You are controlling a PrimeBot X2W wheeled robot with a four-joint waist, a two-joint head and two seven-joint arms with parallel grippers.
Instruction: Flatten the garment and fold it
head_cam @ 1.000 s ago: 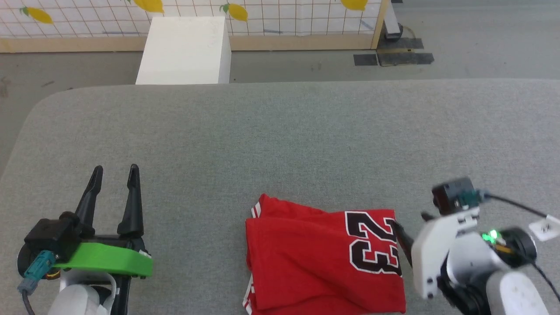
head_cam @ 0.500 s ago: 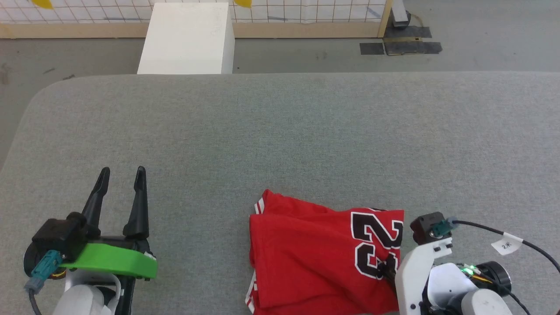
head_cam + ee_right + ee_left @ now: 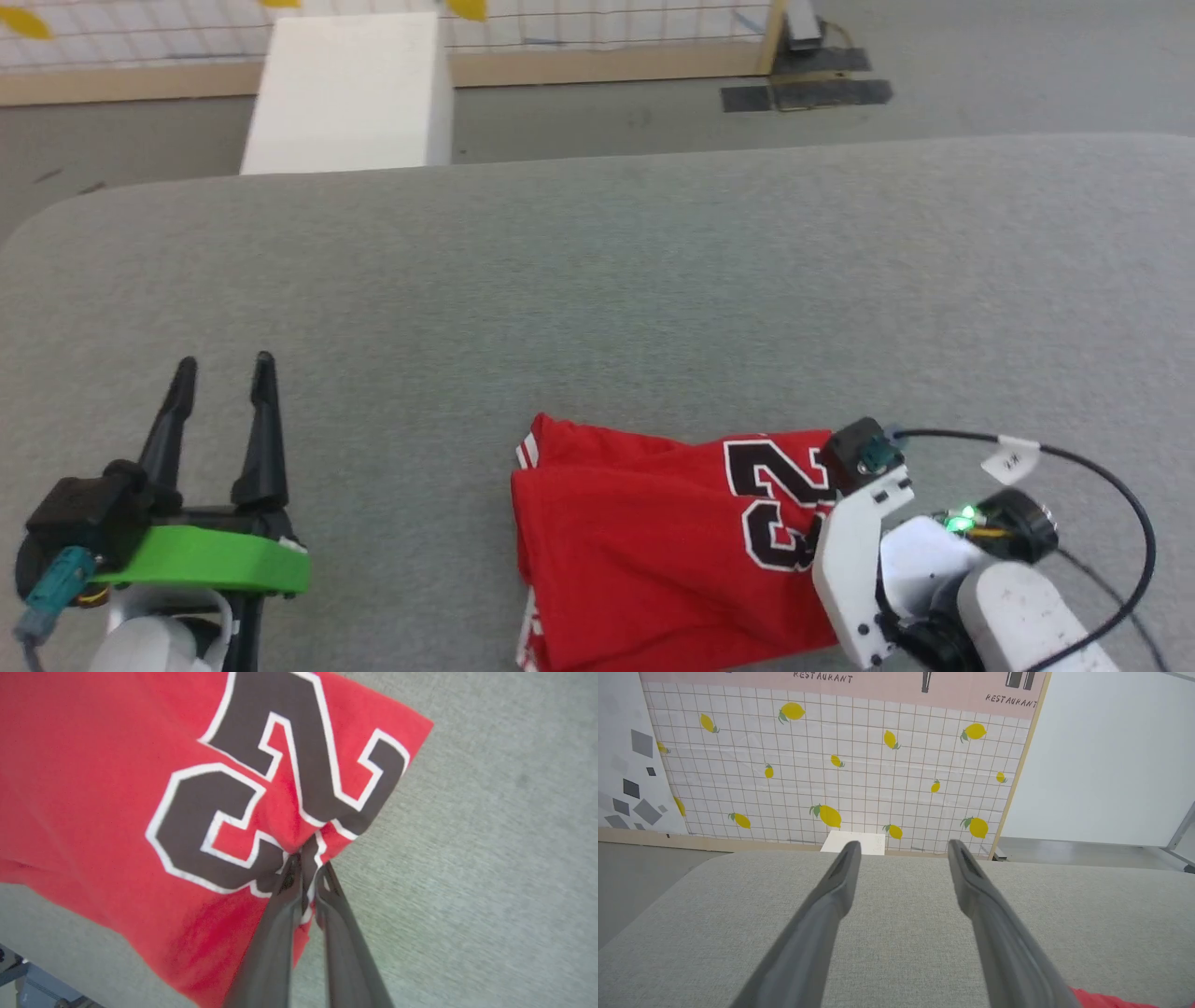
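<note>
Right wrist view: my right end effector (image 3: 306, 853) pinches the garment (image 3: 93, 742) at its edge; left end effector (image 3: 224, 364) hangs open. Already folded, I judge; next, drag it to the right, still folded.

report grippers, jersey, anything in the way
Right gripper pinching jersey edge at the number. Left gripper open, apart from it. Jersey folded over on table. White box beyond table, not in the way.

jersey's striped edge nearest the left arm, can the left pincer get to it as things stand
Probably yes. The left pincer is open over bare table, and nothing lies between it and the jersey's striped edge. The right pincer grips the opposite side, by the number.
</note>
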